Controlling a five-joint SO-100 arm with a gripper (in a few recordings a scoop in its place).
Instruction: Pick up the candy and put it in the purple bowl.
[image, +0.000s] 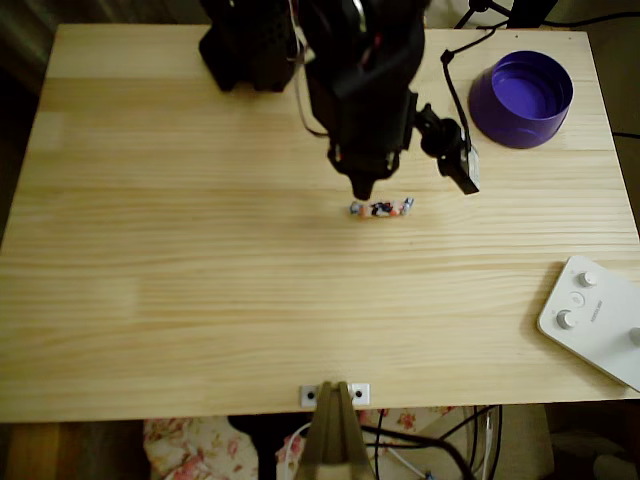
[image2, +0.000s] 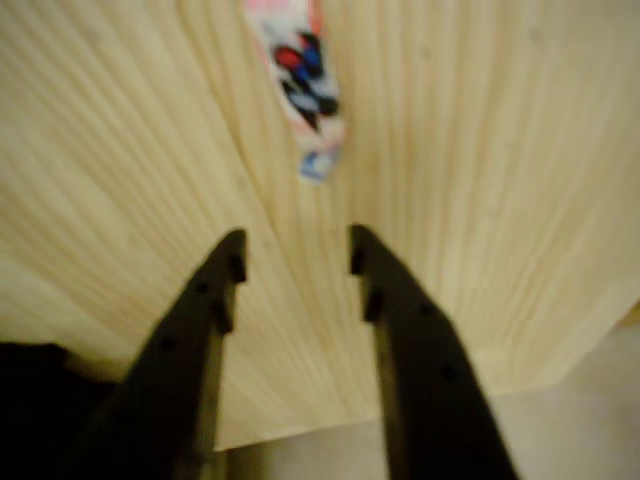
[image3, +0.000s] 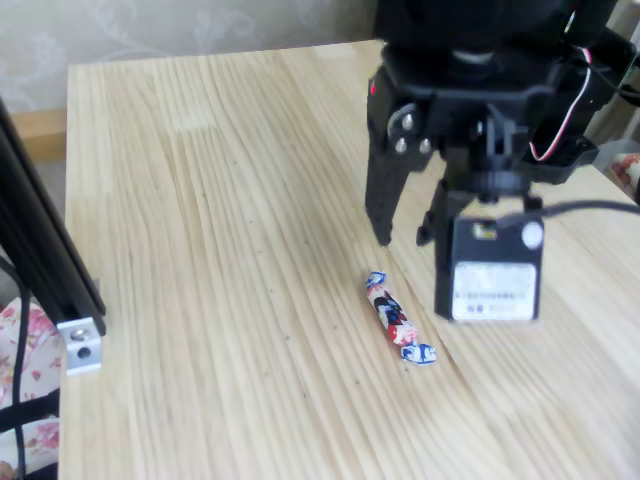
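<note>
Overhead view first: how much free room is there?
— Plenty. The wooden table (image: 200, 300) is bare across its left half and its near strip, and the candy (image: 381, 209) lies flat near the middle, well apart from every edge.

— And the gripper (image: 363, 188)?
— It hangs just behind the candy, black, pointing down. In the wrist view the two fingers (image2: 205, 310) stand apart with bare wood between them, released, holding nothing; the candy (image2: 300, 85) lies ahead of the tips, not between them.

— Where is the purple bowl (image: 521, 98)?
— At the far right corner, close to the table's edge, well apart from the candy.

— Anything in the way?
— A white device with knobs (image: 595, 315) sits at the right edge, nearer the front. In the fixed view the wrist camera module (image3: 489, 268) hangs beside the candy (image3: 398, 319).
</note>
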